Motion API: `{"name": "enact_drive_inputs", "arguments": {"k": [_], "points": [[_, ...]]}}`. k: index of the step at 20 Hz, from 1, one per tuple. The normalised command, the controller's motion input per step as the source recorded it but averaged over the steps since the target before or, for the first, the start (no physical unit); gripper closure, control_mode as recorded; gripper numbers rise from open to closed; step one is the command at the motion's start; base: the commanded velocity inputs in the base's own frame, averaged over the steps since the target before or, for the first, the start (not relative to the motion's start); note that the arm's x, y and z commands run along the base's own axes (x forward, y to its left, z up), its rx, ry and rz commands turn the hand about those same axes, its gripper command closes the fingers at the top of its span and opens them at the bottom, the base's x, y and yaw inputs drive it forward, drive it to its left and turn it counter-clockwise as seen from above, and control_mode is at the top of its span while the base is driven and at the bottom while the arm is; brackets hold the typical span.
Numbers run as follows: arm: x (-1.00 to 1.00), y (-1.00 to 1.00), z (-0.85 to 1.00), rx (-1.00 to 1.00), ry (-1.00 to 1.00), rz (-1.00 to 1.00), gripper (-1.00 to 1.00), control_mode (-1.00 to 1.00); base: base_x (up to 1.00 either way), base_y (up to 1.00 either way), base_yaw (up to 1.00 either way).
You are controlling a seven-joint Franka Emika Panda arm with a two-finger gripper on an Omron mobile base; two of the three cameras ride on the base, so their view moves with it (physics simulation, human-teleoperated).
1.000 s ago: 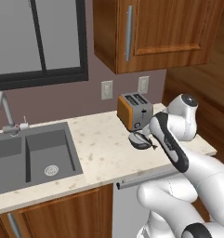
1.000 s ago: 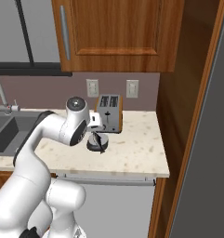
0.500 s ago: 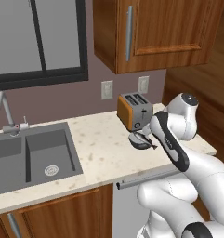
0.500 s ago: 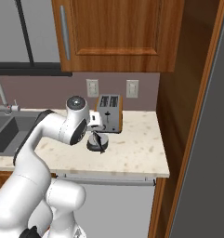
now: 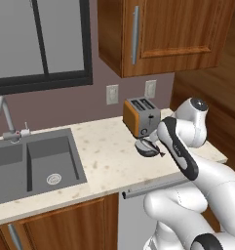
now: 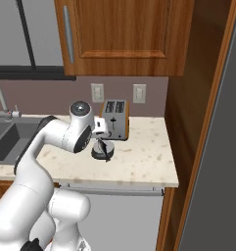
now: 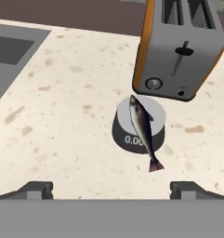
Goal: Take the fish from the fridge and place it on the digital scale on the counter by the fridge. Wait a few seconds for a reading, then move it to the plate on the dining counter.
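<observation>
Gripper (image 7: 111,188): 2 dark fingertips spread wide, holding nothing, above the counter (image 7: 62,121). Left to right in the hand view: sink (image 7: 11,51), 1 basin corner at the left edge; digital scale (image 7: 127,132), dark puck with lighter top, just in front of the toaster; fish (image 7: 142,128), lying across the scale's top, tail overhanging its front edge; toaster (image 7: 181,51), orange-sided, 2 slots.

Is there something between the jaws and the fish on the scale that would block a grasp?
Nothing visible does. In the hand view the fish lies across the scale, its tail past the edge, with bare counter before the open gripper. The toaster stands behind the scale.
</observation>
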Motion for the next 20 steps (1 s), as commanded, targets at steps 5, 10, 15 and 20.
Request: {"name": "enact_drive_inputs", "arguments": {"k": [5, 10, 15, 20], "points": [[-0.01, 0.00, 0.00, 0.00, 0.00, 0.00, -1.00, -1.00, 0.00, 0.00, 0.00], [0.00, 0.00, 0.00, 0.00, 0.00, 0.00, -1.00, -1.00, 0.00, 0.00, 0.00], [0.00, 0.00, 0.00, 0.00, 0.00, 0.00, -1.00, -1.00, 0.00, 0.00, 0.00], [0.00, 0.00, 0.00, 0.00, 0.00, 0.00, -1.00, -1.00, 0.00, 0.00, 0.00]]}}
